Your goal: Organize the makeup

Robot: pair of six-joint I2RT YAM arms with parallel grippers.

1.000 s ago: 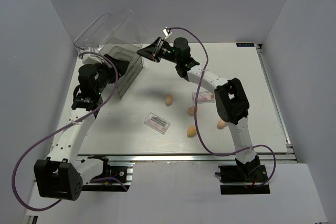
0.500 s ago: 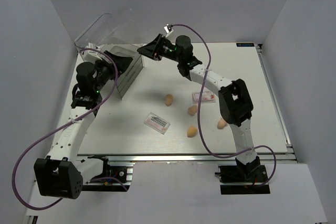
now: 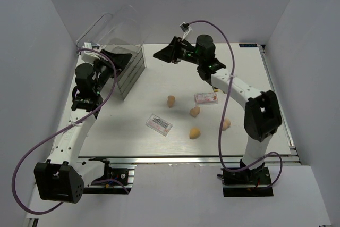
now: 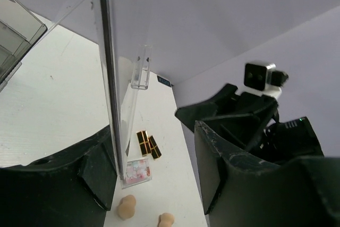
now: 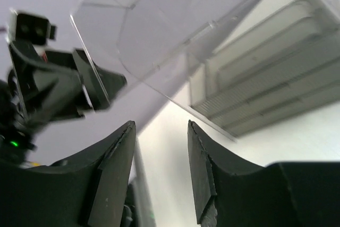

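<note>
Lying loose on the table (image 3: pixel 249 78), sponges (image 3: pixel 195 133), palettes (image 3: pixel 159 124) and lipsticks (image 4: pixel 147 144) await storing; left gripper (image 3: pixel 126 58) gapes astride the clear box lid (image 4: pixel 106 78), right gripper (image 5: pixel 161 152) gapes empty.

The drawer box (image 3: pixel 133 70) is clear glossy plastic, the sponges (image 3: pixel 195 133) matt.

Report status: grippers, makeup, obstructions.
Left gripper open astride clear plastic lid edge. Right gripper open, empty. Four tan egg-shaped sponges, two clear flat palettes, black-and-gold lipstick tubes loose on table. Nothing seen blocking.
</note>
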